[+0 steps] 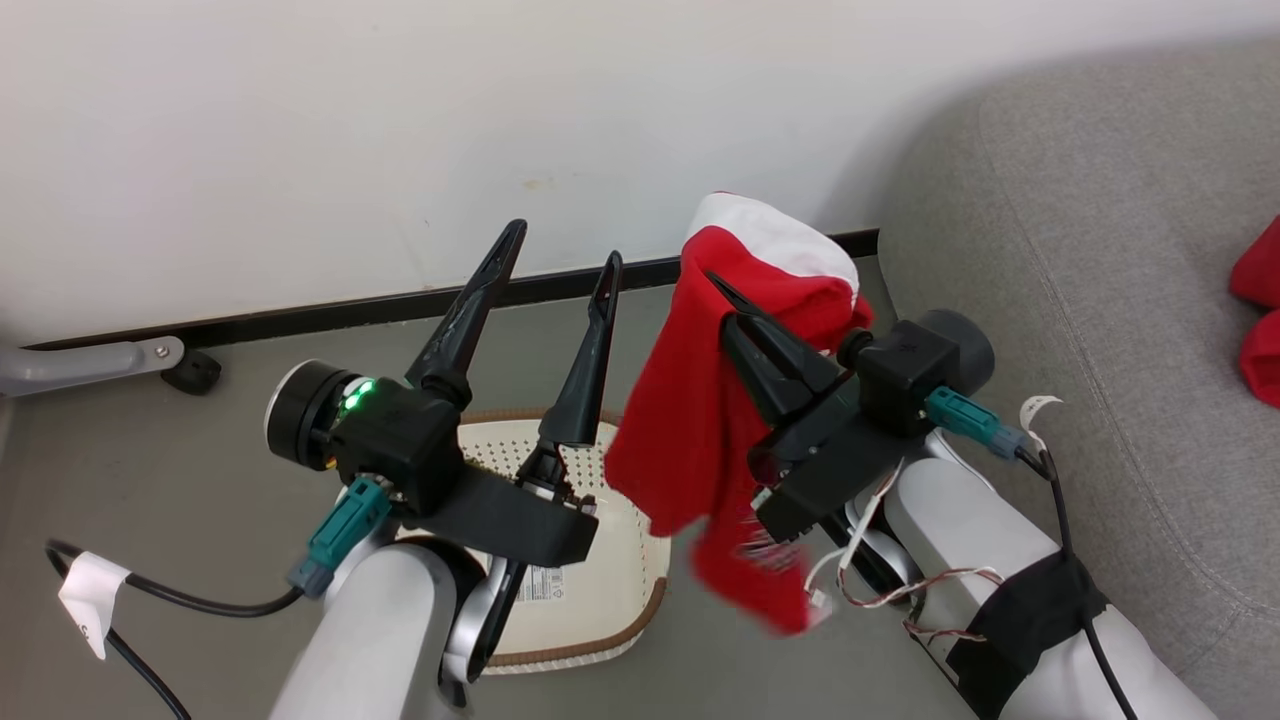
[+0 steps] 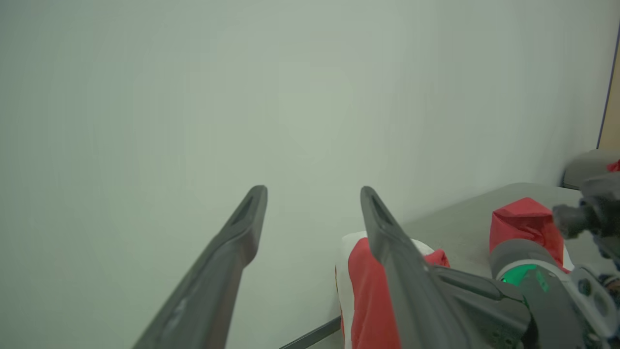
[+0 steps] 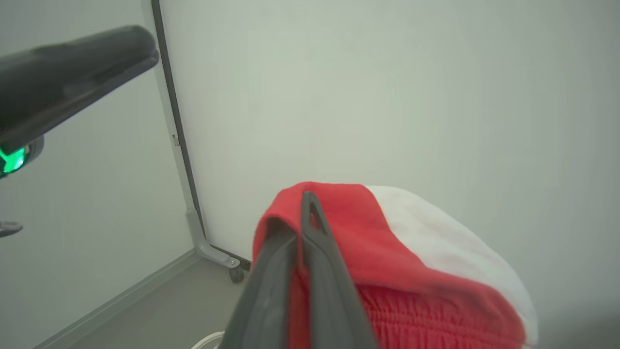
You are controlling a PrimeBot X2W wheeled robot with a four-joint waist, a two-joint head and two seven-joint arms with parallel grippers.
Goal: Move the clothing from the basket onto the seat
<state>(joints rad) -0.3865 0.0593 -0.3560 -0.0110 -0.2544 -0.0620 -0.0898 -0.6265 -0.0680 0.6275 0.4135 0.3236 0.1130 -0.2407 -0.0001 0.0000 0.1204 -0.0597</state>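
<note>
Head view: clothing (image 1: pixel 690 420) hung pinched in right hand (image 1: pixel 722 290), mid-air between basket (image 1: pixel 630 560) and seat (image 1: pixel 1100 250); left hand (image 1: pixel 565 245) spread, empty; more red pieces (image 1: pixel 1262 320) lay on seat. Left wrist view: fingers (image 2: pixel 242 228) apart, nothing between. Right wrist view: fingers (image 3: pixel 319 252) pressed on red fabric (image 3: pixel 387 242). Left to do: drop on seat; basket's visible floor looked bare.

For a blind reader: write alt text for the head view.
The right jaws, shut, hold a red-and-white garment up beside the grey sofa. The left jaws stand open and empty above the cream basket; more red clothing lies on the sofa.
</note>
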